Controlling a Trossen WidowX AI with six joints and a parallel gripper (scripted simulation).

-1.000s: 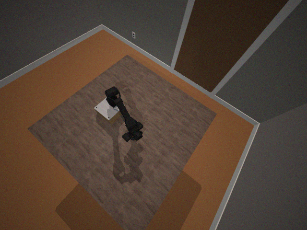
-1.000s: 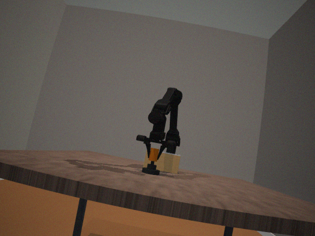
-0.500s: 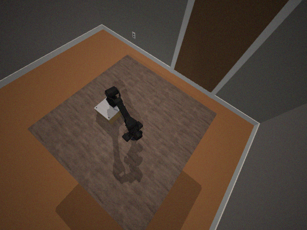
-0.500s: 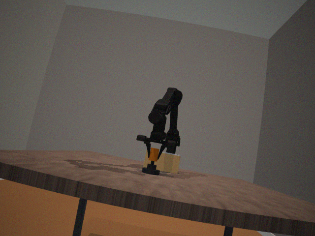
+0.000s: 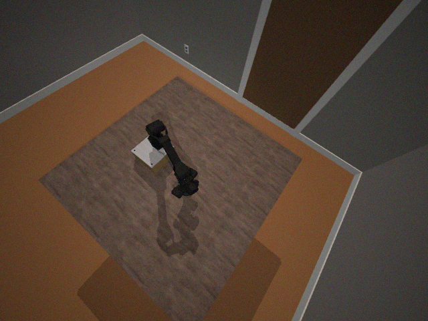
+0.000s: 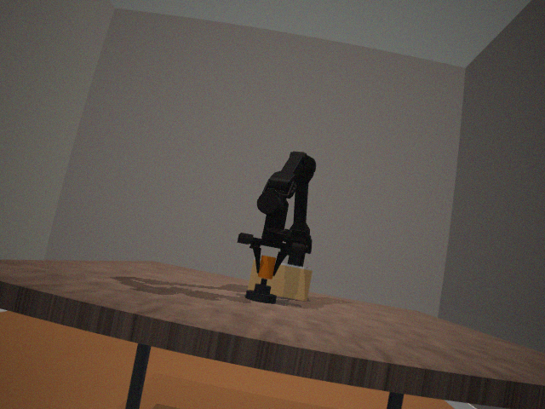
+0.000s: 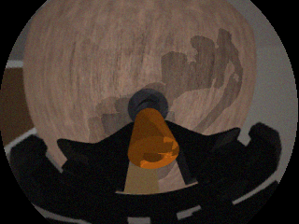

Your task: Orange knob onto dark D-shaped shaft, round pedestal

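The orange knob is held between the fingers of my gripper, which is shut on it. In the exterior view the knob is nearly upright, with a slight tilt, directly over the dark round pedestal. A short piece of the dark shaft shows between the knob's lower end and the pedestal's stepped top. The shaft's tip is hidden, and its flat side cannot be seen. In the top view the arm hides the knob and pedestal.
A yellowish block with a white top plate stands under the arm's base, behind the pedestal in the exterior view. The wooden table top carries the arm's shadows.
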